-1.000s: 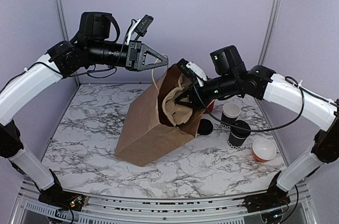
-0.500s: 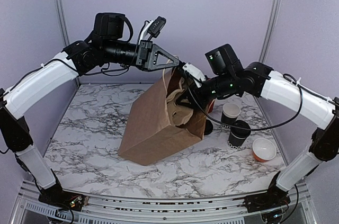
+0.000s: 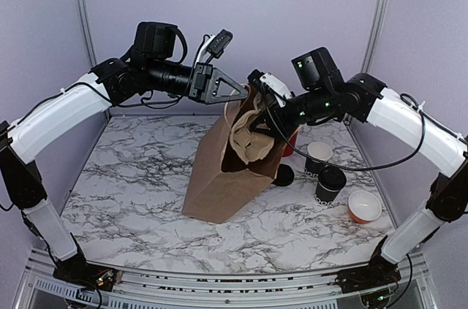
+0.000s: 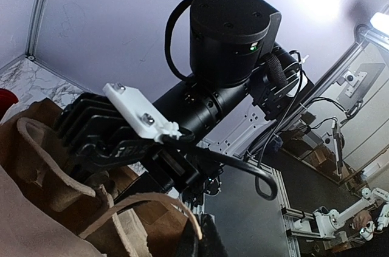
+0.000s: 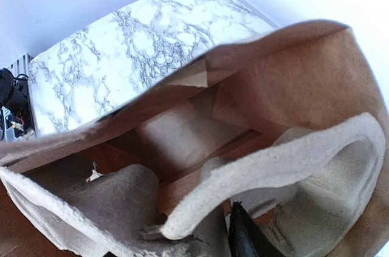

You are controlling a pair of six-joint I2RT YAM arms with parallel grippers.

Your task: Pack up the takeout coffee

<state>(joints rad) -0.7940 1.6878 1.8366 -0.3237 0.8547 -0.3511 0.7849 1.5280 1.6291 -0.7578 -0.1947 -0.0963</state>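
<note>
The takeout coffee cup (image 3: 330,184), black with white lettering low on its side, stands on the table at the right. A round black lid (image 3: 284,174) lies by the foot of the brown paper bag (image 3: 227,177). My left gripper (image 3: 245,94) is shut on the bag's paper handle (image 4: 143,205) and holds the bag up; its own jaws show in the left wrist view (image 4: 203,236). My right gripper (image 3: 257,125) reaches into the bag's mouth, part open at the edge of a grey pulp cup carrier (image 5: 285,160). One black finger (image 5: 243,236) shows under the carrier.
A twin black cup (image 3: 319,154) with a bare white rim stands behind the coffee cup. An orange bowl (image 3: 363,207) sits at the far right. A red tub (image 3: 292,142) is mostly hidden behind the bag. The marble table (image 3: 124,170) lies under all of them.
My left gripper moved right with the handle and the bag came a little more upright but still leans, shifting right. My right gripper stayed in the bag's mouth on the carrier.
</note>
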